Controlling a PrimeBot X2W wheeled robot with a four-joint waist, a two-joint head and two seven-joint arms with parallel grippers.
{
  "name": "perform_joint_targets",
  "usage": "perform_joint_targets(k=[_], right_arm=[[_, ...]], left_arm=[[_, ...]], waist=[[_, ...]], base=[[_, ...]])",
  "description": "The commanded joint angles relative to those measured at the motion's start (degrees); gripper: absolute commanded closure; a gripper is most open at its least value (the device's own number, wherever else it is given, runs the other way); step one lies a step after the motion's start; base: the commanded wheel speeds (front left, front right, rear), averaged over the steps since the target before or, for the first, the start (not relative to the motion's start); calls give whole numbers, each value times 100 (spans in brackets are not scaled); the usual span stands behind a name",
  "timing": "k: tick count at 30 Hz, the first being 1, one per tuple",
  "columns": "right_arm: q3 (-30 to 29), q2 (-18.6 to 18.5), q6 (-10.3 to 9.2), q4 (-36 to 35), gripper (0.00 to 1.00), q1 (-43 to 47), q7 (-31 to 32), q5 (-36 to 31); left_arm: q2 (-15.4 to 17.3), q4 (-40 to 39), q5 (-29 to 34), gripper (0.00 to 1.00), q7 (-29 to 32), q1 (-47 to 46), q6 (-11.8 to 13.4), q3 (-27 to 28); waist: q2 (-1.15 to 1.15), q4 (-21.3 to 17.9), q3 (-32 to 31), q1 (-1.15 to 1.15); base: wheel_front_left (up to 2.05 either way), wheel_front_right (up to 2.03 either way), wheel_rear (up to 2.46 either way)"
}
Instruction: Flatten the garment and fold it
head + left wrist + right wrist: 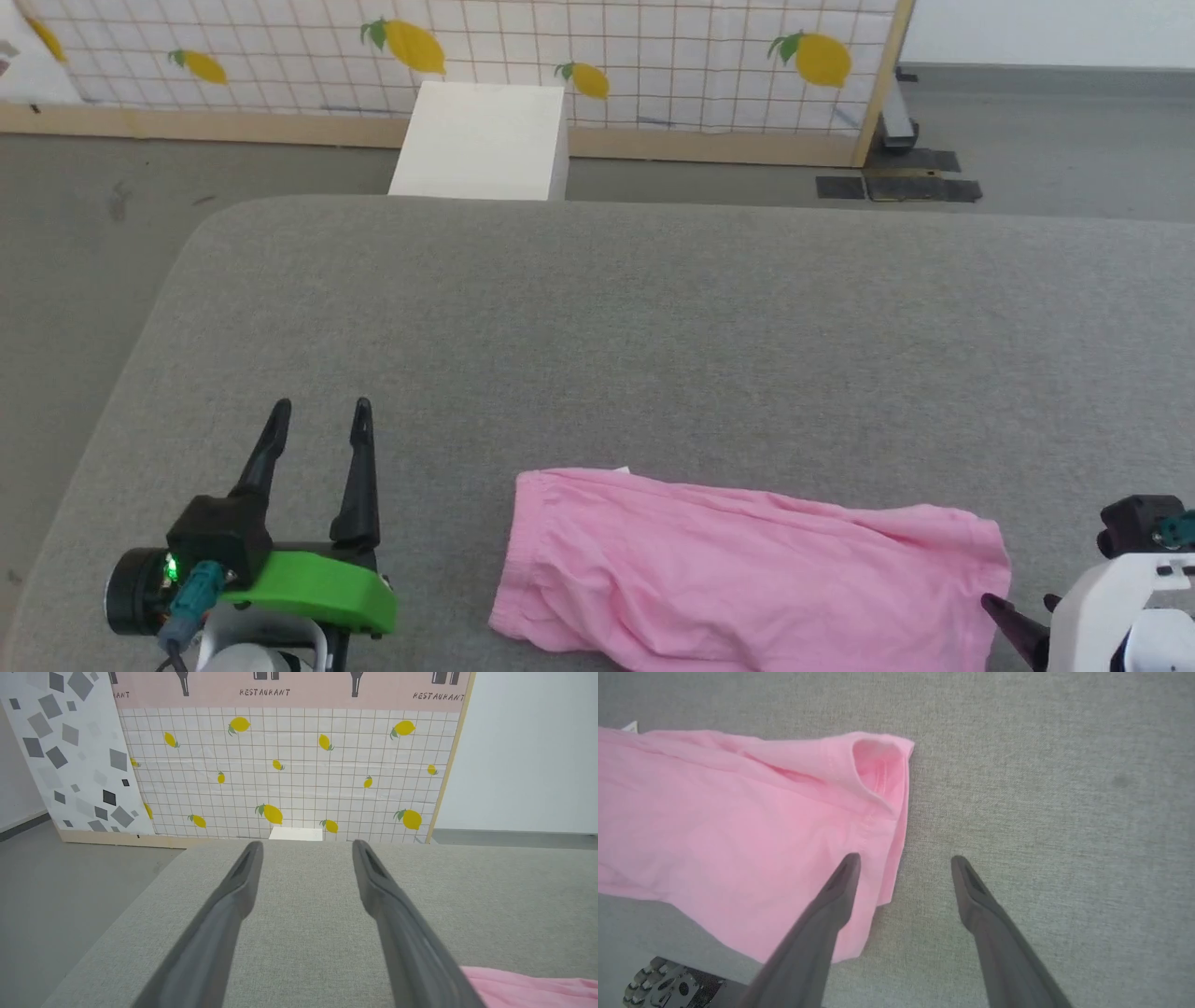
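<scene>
The pink garment (738, 569) lies wrinkled near the front edge of the grey cushioned surface (653, 327), its gathered band at the left end. My left gripper (320, 411) stands open to the left of it, fingers apart over bare grey cloth, nothing between them. In the left wrist view the left gripper (306, 847) points at the far wall and a strip of the garment (528, 987) shows at the lower right. My right gripper (903, 861) is open above the garment's right hem (896, 849), one finger (840, 886) over the pink cloth, the other over grey fabric.
A white block (481, 140) stands beyond the surface's far edge, before a lemon-patterned grid panel (607, 47). Grey floor lies to the left of the surface's rounded left edge (140, 355). Dark mats (896, 187) lie on the floor at the back right.
</scene>
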Motion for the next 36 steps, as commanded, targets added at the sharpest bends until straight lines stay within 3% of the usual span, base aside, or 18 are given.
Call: perform_joint_targets(k=[1,12,13,15,23,28,36], right_arm=[[34,-24,-8,83,0,-160,71,48],[568,73,-8,1139,0,-636,612,311],[624,104,-8,1229,29,-631,682,378],[724,122,-8,1356,97,-647,770,478],[1001,16,-8,1505,100,-873,750,751],[1032,-116,-8,1169,100,-1001,415,847],[261,-459,-8,398,100,-801,582,824]], left_arm=[[8,-16,90,0,-49,67,-34,71],[-280,26,349,0,-67,-3,-409,345],[-307,45,373,0,-67,-2,-455,353],[-351,82,407,0,-68,4,-516,386],[-426,241,494,0,-68,72,-694,435],[-397,287,519,0,-68,163,-707,420],[-327,197,532,0,-16,298,-646,383]], waist=[[40,128,126,0],[40,327,429,0],[40,335,436,0],[40,328,447,0],[40,189,299,0],[40,89,137,0],[40,-114,-41,0]], base=[[0,0,0],[0,0,0],[0,0,0],[0,0,0],[0,0,0],[0,0,0],[0,0,0]])
